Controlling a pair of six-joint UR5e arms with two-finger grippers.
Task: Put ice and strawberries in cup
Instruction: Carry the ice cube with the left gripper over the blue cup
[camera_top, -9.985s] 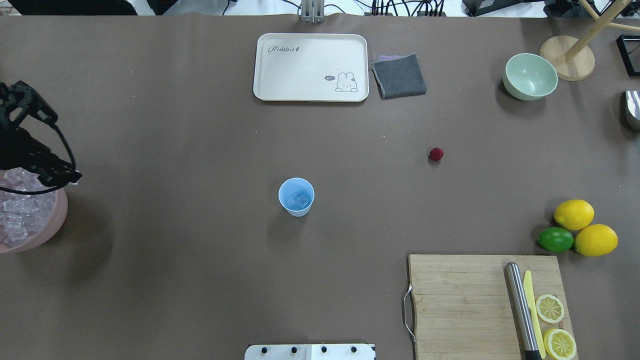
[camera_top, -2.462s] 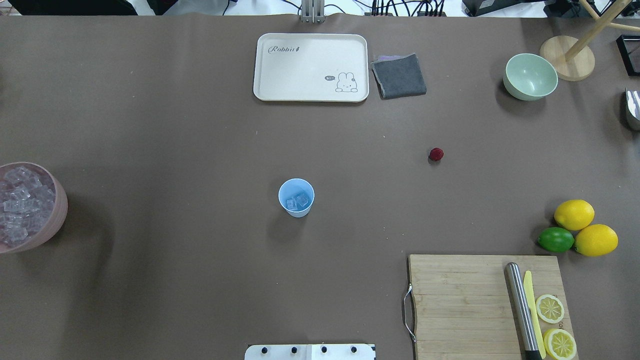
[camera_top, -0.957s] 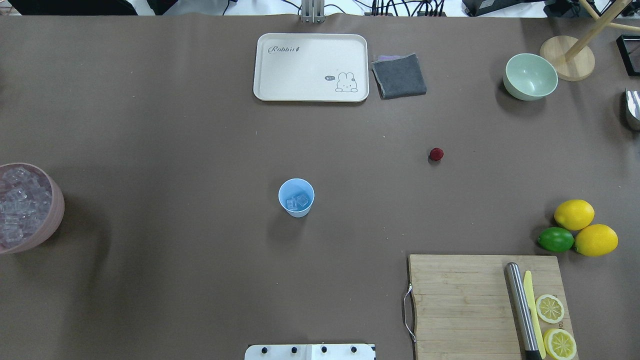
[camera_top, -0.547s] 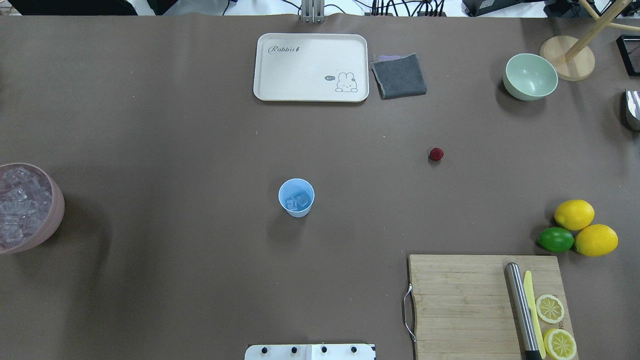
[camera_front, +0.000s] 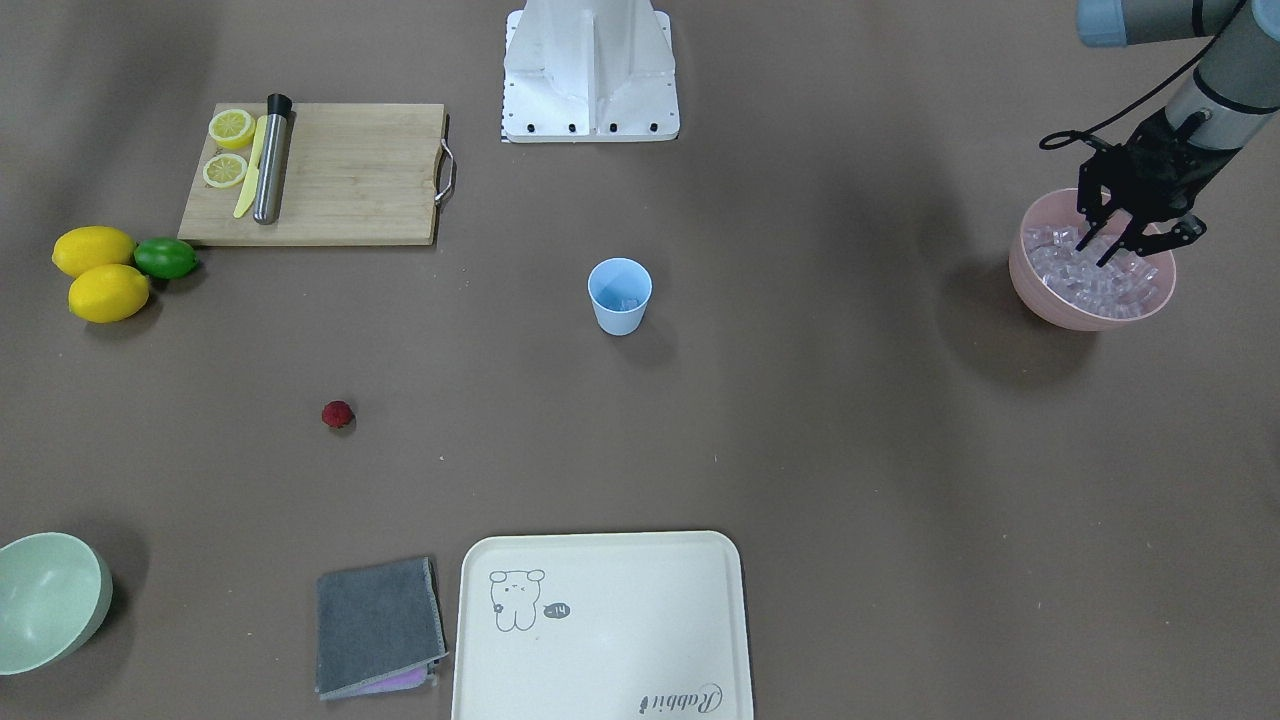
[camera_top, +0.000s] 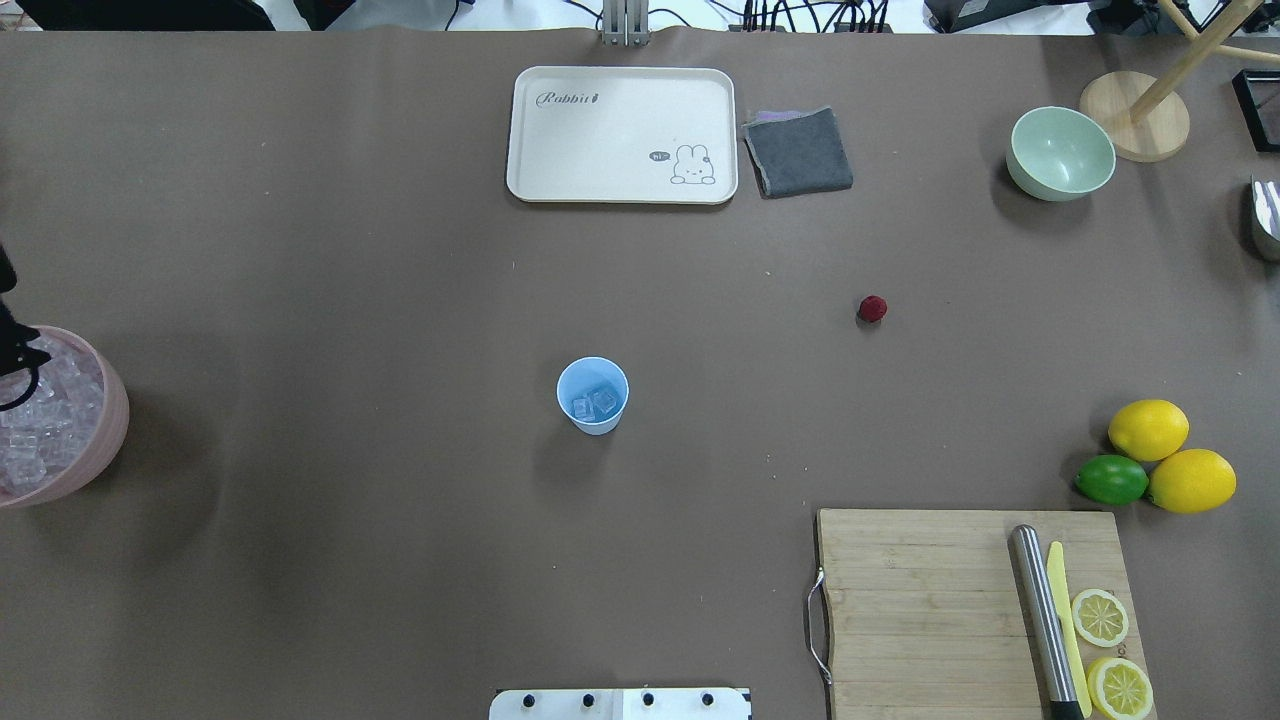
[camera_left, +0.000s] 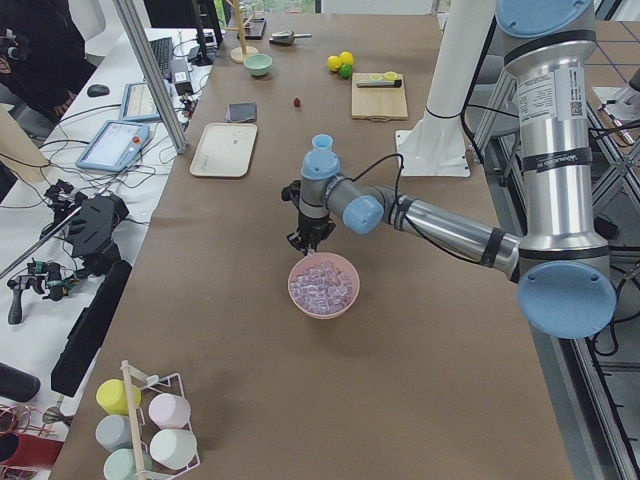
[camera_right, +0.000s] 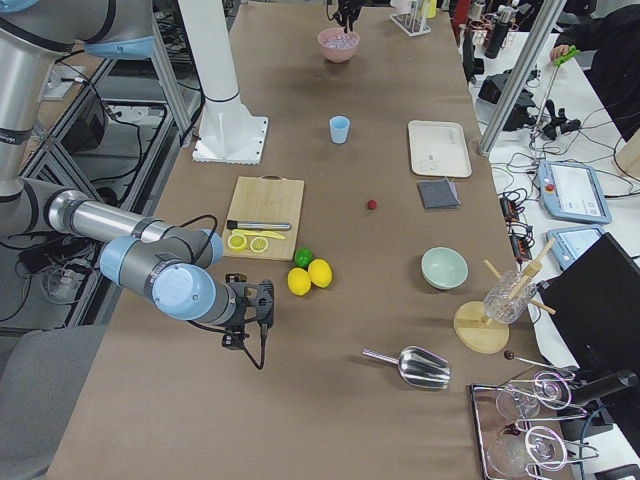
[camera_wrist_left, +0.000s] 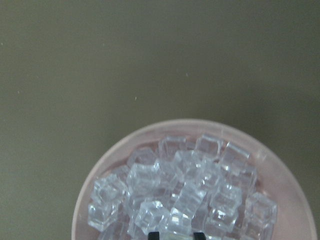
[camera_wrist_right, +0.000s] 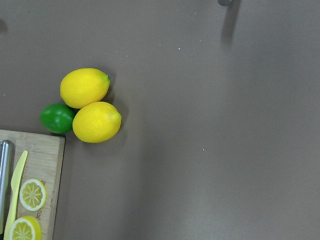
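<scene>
Your left gripper (camera_front: 1097, 252) is back over the pink bowl (camera_front: 1035, 290) at the robot's left end of the table (camera_front: 800, 420). Its jaws are closed on something, most likely an ice cube, tips at the heaped ice (camera_front: 1100, 285); a second ago that bowl stood unattended. The cup (camera_front: 619, 305) at mid-table holds two cubes (camera_top: 592, 404), up from one ten seconds back, so a third pick looks to be under way. The strawberry (camera_front: 338, 413) lies on the table, well apart from the cup, unmoved. Your right gripper (camera_right: 255, 312) hangs near the lemons (camera_right: 310, 275); whether it is spread or clenched cannot be told. The fruit half of the job remains.
</scene>
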